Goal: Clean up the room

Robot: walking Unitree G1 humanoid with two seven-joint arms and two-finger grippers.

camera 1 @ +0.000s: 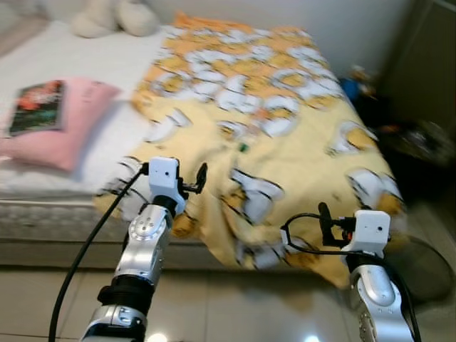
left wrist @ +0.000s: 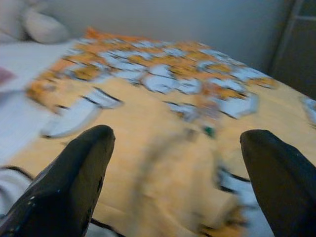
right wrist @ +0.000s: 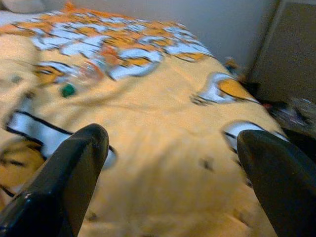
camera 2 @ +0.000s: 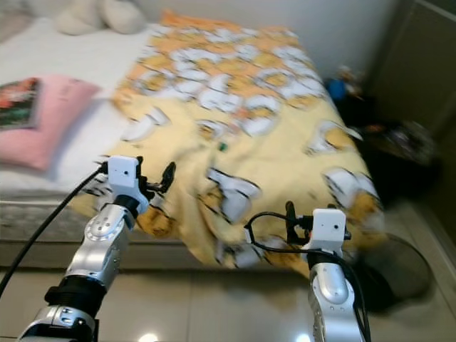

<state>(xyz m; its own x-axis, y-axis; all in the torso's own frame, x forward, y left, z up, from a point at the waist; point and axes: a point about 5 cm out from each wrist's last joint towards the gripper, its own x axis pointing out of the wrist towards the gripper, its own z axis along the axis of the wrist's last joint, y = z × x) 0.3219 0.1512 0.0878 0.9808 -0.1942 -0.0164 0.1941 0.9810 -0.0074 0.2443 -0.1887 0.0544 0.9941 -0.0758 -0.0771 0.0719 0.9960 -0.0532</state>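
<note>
Left eye view shows a rumpled yellow blanket with white and orange cartoon prints (camera 1: 271,135) spread over the bed, one corner hanging off the mattress toward the floor. The left gripper (camera 1: 191,182) and right gripper (camera 1: 324,226) hover at its near edge, each spread wide and empty. To straighten it well, I judge each should pinch a separate corner low and pull evenly. Counted: one blanket, one soft pink pillow (camera 1: 68,128), one flat dark magazine (camera 1: 37,107), one small green object (camera 1: 243,147).

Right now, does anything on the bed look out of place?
A small green-capped object lies loose on the yellow blanket, too blurred to identify. A magazine rests on the pink pillow.
</note>
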